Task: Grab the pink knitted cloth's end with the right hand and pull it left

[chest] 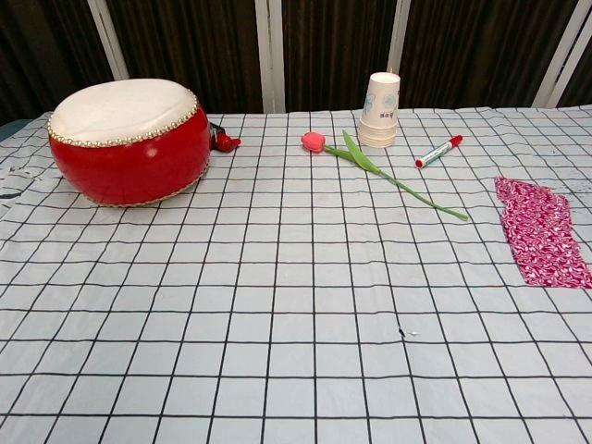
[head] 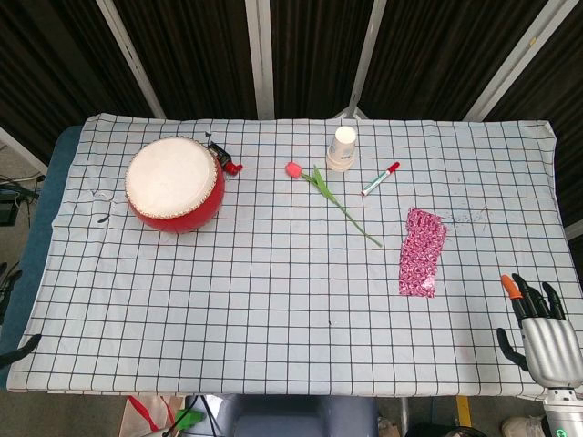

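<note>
My right hand empty, fingers spread, at table's near right edge. Cloth lies ahead-left, long axis running away from me; near end closest.

a lab-like test setup: a table under a checked cloth, dark ribbed panels with metal struts behind.

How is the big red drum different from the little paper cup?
The round red drum with a white top is wide and squat; the white paper cup is narrow and tall. The drum sits far left, the cup near the middle. Both stand on the checked tablecloth.
</note>
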{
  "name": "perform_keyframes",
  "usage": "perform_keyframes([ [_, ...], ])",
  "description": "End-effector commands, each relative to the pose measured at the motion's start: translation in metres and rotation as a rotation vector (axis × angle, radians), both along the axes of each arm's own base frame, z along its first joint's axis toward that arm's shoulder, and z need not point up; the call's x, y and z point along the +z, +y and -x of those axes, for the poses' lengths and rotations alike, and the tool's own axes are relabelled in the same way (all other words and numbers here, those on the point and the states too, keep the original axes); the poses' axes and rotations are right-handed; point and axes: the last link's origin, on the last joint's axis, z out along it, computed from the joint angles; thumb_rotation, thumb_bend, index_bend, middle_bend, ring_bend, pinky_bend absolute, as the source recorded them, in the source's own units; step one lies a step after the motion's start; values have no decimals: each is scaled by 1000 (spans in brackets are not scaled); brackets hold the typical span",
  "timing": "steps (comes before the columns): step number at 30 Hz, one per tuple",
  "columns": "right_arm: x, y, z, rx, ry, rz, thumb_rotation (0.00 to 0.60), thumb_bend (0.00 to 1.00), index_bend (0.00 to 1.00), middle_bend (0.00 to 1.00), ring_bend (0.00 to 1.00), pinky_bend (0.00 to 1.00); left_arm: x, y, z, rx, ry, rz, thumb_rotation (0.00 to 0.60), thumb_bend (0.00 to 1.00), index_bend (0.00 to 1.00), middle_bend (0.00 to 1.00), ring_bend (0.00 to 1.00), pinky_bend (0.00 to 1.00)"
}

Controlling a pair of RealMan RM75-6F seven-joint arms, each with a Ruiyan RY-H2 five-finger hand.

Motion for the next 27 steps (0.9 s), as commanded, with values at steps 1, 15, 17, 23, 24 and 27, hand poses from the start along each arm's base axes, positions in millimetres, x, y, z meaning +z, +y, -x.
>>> perform_keyframes([
  [1,1,0,0,2,-3,5,600,449,30,72,143,0,1,0,0,-1,-1,-2,600,246,122,1,0,19],
  [15,2,0,0,4,-9,10,600,448,23,72,143,0,-1,0,-1,-5,3,3,600,247,122,1,0,19],
  [17,1,1,0,4,-8,3,600,449,23,72,143,0,-1,0,-1,-3,3,2,600,247,122,1,0,19],
  [23,0,0,2,-3,-15,-12,600,449,23,72,143,0,-2,-2,-4,-14,8,3,600,247,122,2,0,19],
  [24,-1,0,2,-4,-14,-14,600,449,23,72,143,0,-3,-2,-3,-9,9,7,600,247,122,2,0,20],
  [27,-1,0,2,-5,-11,-17,600,449,23,72,143,0,-4,0,-3,-7,9,9,600,247,122,2,0,20],
])
